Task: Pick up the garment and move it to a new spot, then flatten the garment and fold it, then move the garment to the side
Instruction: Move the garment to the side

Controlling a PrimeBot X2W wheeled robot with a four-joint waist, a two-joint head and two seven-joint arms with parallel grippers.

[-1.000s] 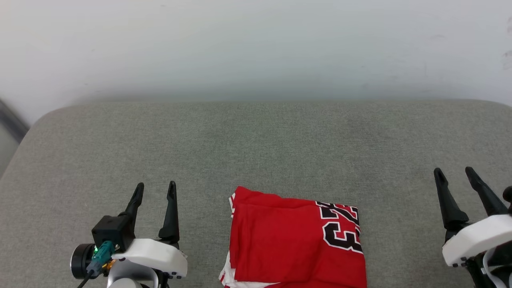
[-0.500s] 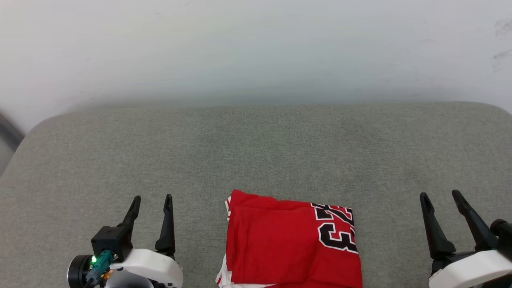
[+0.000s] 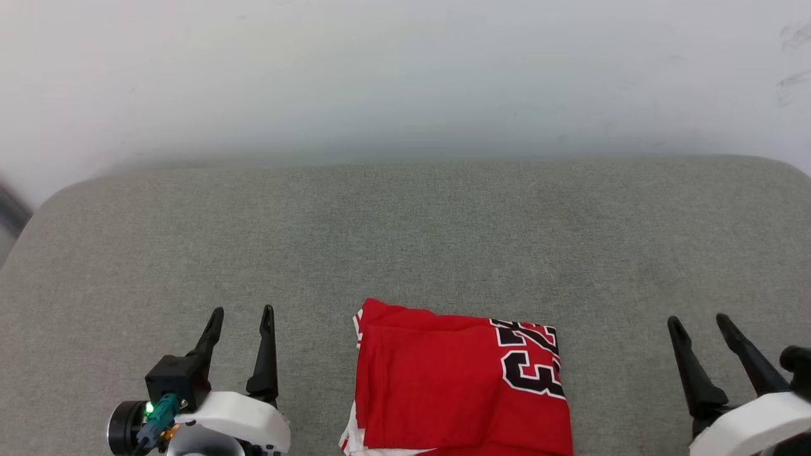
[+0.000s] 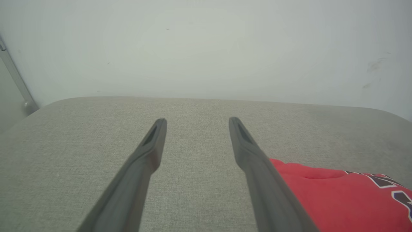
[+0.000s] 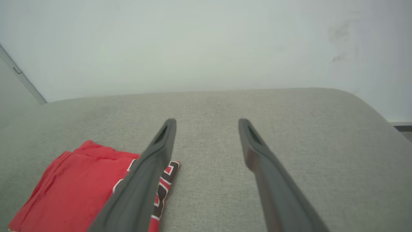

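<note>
Head view is showing the garment [image 3: 443, 386], a red jersey, lying folded into a compact rectangle on the grey fabric-covered bench [image 3: 405, 240]. It is sitting at the near edge, its black white-outlined numerals [image 3: 529, 361] facing up on its right part and a strip of white trim peeking out at its lower left corner. The left tool [image 3: 242, 311] is hovering near the jersey's left side and the right tool [image 3: 697, 318] is in motion further off on the right. Both are released, fingers spread and grasping nothing, and neither is touching the cloth. The wrist views are confirming this: mostly bare bench is showing between each pair of fingers, with the jersey lying off to the inner side.

Judging from the tidy rectangle, flattening and folding are looking finished, so the step in hand is probably moving the garment to the side. That move is calling for a tool to be coming down onto one edge of the stack and pinching through all the layers. It would then be lifting or sliding the bundle sideways gently enough that the folds are not falling open. The right tool, being on the move, is looking the likelier one.
</note>
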